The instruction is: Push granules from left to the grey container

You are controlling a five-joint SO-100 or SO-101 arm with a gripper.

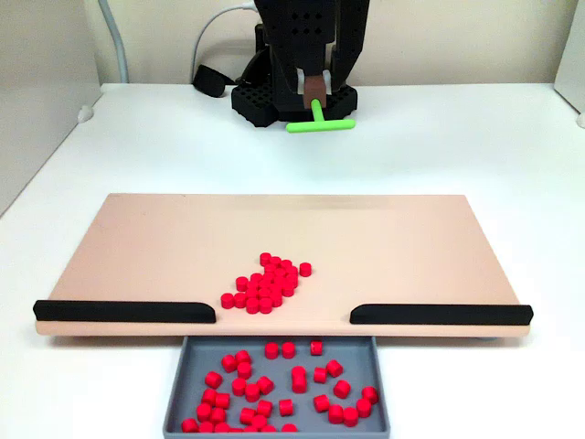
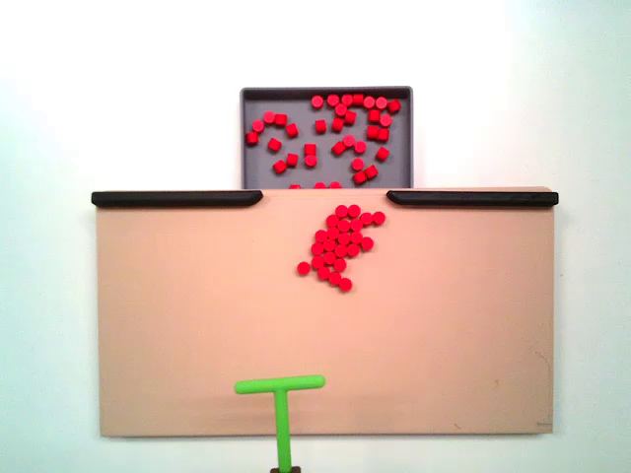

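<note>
1. Granules (image 2: 338, 246) lie clustered on the tan board (image 2: 197, 325) near the gap; others fill the grey container (image 2: 248, 138).
2. The hand (image 1: 315, 91) grips the green pusher (image 2: 280, 386), well behind the cluster.
3. Next, probably: advance the pusher, sweeping beads through the gap.

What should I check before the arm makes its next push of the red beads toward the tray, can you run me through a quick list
1. Green T-shaped pusher held in the gripper: ok, stem sits between the fingers.
2. Pusher behind the granules, on the side away from the tray: ok, well back near the board's far edge.
3. Pusher bar lined up with the pile: not ok, it sits right of the pile in this fixed view.
4. Gap between the black strips open: ok.
5. Grey container under the gap: ok, already holding many beads.
6. Bar touching the tan board: cannot tell.
</note>
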